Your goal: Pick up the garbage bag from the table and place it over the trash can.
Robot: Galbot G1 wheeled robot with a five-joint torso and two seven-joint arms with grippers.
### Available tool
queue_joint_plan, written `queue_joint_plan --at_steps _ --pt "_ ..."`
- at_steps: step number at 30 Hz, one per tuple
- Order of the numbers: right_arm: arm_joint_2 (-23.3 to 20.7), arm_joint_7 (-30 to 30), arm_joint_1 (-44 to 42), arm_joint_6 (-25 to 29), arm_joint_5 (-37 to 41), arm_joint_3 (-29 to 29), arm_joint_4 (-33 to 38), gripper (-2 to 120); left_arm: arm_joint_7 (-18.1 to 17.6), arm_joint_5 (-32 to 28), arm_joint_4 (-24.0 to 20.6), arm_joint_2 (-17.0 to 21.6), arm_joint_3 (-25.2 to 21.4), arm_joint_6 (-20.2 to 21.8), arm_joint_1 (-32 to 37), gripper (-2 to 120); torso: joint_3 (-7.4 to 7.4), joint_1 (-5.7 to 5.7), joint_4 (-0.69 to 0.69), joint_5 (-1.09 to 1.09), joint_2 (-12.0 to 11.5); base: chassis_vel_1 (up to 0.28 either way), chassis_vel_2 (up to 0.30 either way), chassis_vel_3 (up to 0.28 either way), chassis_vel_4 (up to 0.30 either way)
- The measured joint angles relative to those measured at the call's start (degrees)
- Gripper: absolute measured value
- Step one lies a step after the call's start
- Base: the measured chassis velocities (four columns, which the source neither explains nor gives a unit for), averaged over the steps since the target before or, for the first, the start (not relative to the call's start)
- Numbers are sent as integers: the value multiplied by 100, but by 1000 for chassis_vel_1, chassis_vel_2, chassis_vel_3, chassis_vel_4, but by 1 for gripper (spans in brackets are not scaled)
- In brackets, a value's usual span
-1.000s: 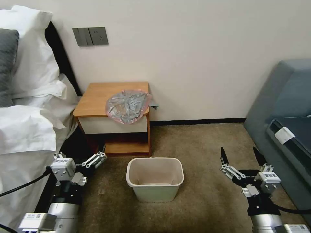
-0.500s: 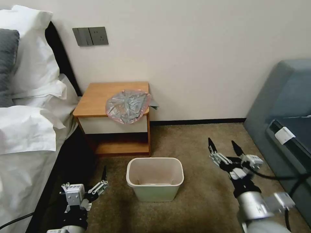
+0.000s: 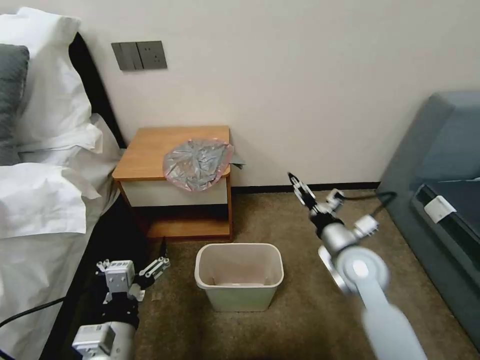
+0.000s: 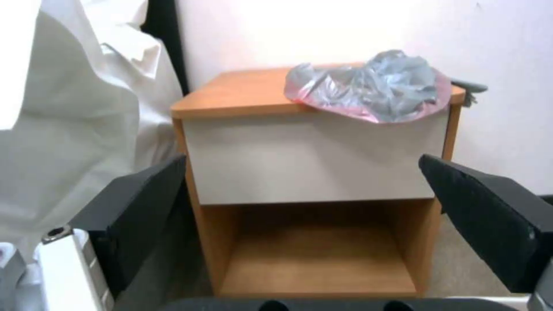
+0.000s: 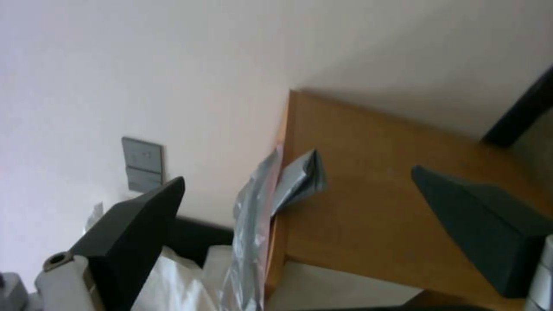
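The garbage bag (image 3: 198, 163), crinkled grey film with a pink rim, lies on the table (image 3: 150, 150) at centre frame, overhanging its front right corner. The right gripper (image 3: 299, 186), fingers spread, hangs right of it, apart. The left gripper (image 3: 159, 260), also spread, waits lower left beside the smooth cream trash can (image 3: 239, 276).

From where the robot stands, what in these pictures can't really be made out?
- Trash can: head view; its near wall hides the inside bottom.
- Garbage bag: head view; crumpled on the table, so its opening is hidden.
- Right claw: head view; seen edge-on, and the forearm below it is blurred.
- Left claw: head view; dark fingers merge with the shadow by the bed.
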Motion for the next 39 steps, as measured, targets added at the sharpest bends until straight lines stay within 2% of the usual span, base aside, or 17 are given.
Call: queue_joint_plan --at_steps 5,9,17,26,31,34,36,39 --pt "287 8 561 -105 565 -63 -973 100 3 100 2 16 -89 -35 5 100 0 1 -1 -1 -1 0 0 0 0" --pt "460 -74 829 -295 826 -55 -1400 100 7 116 7 -11 -100 -55 23 100 0 0 -1 -1 -1 0 0 0 0" --pt "937 -532 1375 -574 795 14 -2354 100 17 404 91 -39 -64 -194 65 100 0 1 -2 1 -1 0 0 0 0" --pt "1129 -794 1762 -651 549 -15 -2854 99 26 417 124 -59 -49 -236 60 100 -1 0 -1 0 0 0 0 0 0" --pt "1129 -845 1858 -639 350 -39 -3047 87 27 416 146 -63 -47 -245 39 100 0 0 -1 0 -1 0 0 0 0" --pt "1129 -868 1899 -656 342 -63 -3084 70 28 406 152 -67 -54 -246 24 100 -1 1 -2 0 0 0 0 0 0" --pt "1130 -897 1905 -674 337 -74 -3088 67 28 402 152 -74 -54 -247 24 100 -1 0 -1 1 0 0 0 0 0" --pt "1152 -1018 1906 -759 304 -101 -3094 52 30 399 142 -87 -41 -217 27 100 -1 0 -2 1 0 0 0 0 0"
